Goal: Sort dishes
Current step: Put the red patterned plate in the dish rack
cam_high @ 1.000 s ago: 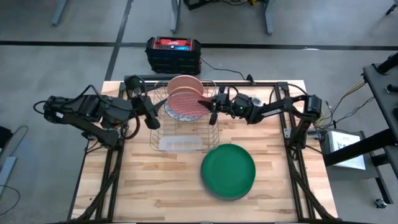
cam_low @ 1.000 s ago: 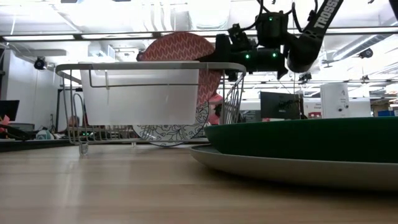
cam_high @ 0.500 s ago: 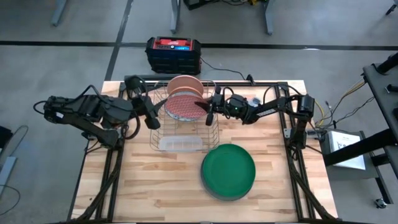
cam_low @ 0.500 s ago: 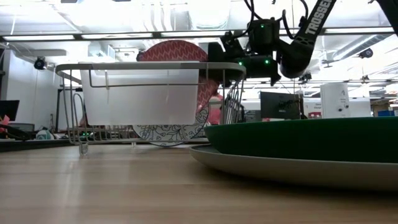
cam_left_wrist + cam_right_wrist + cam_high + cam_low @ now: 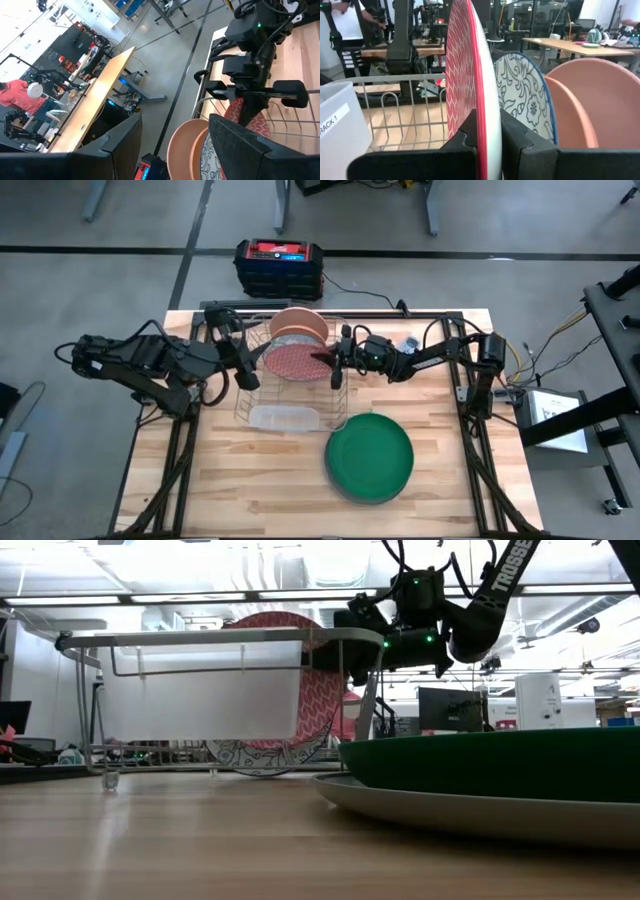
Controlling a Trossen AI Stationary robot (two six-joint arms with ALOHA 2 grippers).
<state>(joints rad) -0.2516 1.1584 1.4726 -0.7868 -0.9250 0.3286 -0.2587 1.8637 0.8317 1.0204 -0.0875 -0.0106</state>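
Right arm stretched leftward across the surface's far half, right gripper [image 5: 334, 367] with jaws pinched tight, left arm folded at the left edge, left gripper [image 5: 243, 370] with jaws spread wide, hovering

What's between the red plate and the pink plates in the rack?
The white patterned plate stands on edge between the red plate and the pink plates, clearest in the right wrist view.

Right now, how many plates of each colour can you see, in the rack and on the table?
Pink: 2
White patterned: 1
Red: 1, in the right gripper
Green: 1
Grey, under the green: 1
Total: 6
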